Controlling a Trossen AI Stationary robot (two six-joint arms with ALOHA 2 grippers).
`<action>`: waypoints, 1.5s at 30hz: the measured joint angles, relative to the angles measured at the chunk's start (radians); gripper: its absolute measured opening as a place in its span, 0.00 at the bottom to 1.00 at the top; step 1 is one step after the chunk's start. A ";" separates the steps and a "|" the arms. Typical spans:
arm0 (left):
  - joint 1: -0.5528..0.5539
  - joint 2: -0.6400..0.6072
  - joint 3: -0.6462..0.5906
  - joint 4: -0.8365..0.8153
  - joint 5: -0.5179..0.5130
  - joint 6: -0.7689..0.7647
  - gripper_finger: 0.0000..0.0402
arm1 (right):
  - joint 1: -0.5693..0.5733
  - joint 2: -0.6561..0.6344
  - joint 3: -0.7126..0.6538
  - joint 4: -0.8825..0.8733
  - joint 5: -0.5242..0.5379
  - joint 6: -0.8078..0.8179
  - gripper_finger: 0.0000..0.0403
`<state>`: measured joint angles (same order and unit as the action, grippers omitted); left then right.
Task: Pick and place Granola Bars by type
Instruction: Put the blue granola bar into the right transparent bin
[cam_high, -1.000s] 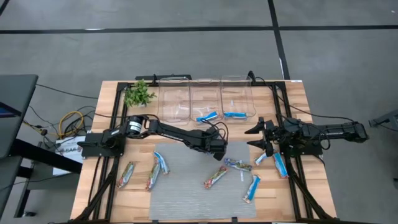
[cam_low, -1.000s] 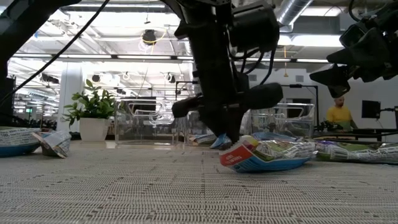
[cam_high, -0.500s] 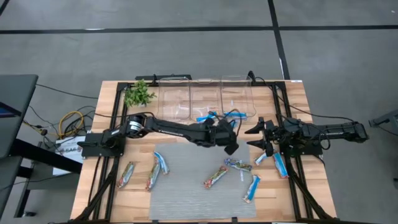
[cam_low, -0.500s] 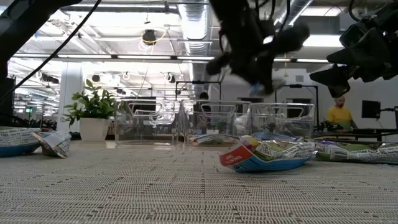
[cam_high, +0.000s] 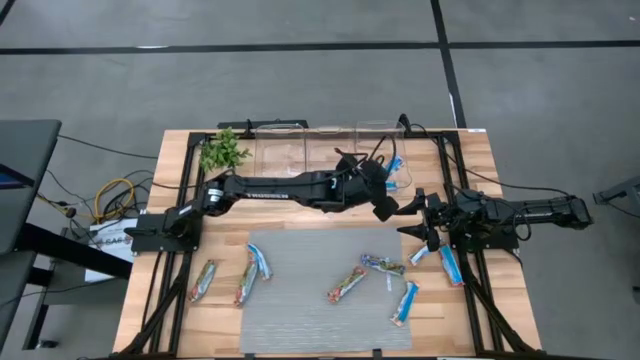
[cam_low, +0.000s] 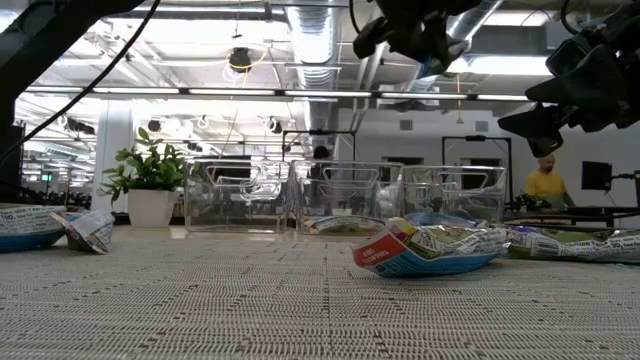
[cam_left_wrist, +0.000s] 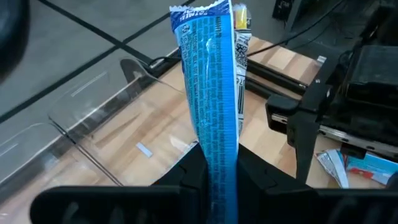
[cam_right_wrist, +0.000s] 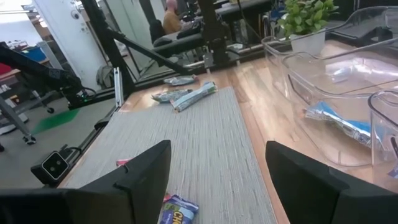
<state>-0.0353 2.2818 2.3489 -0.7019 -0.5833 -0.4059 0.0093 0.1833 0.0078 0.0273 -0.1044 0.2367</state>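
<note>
The left pincer (cam_high: 392, 190) hung above the far right part of the wooden table (cam_high: 500, 300), over the rightmost of three clear plastic bins (cam_high: 383, 140), its fingers pressed narrow on a blue-and-white wrapped granola bar (cam_left_wrist: 211, 93) that stood up between them. In the left wrist view that bar rose over the bin's clear wall and the bare wood beneath it. The right pincer (cam_high: 416, 222) waited just beside the right edge of the grey woven mat (cam_high: 300, 310), spread wide and holding nothing. On the mat lay several more wrapped bars: a red and green one (cam_high: 346, 283), a silvery multicoloured one (cam_high: 382, 264) and a blue-and-white one (cam_high: 405, 302) toward the right, and two toward the left, with another on the wood beside them. Two blue-and-white bars (cam_high: 450, 264) lay on the wood under the right arm. A green plant sprig (cam_high: 222, 152) stood at the far left corner.
</note>
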 joint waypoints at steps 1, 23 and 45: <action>0.000 0.000 0.000 -0.001 -0.001 -0.003 0.11 | 0.000 0.000 0.000 0.000 0.000 0.000 0.63; 0.233 0.011 0.000 0.021 0.072 0.157 0.11 | 0.000 0.000 0.000 0.002 0.000 0.000 0.63; 0.335 0.011 0.000 0.094 0.339 0.110 0.11 | 0.000 0.000 0.000 0.002 0.000 0.000 0.63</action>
<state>0.3000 2.2929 2.3493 -0.6075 -0.2447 -0.2961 0.0093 0.1830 0.0078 0.0296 -0.1043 0.2367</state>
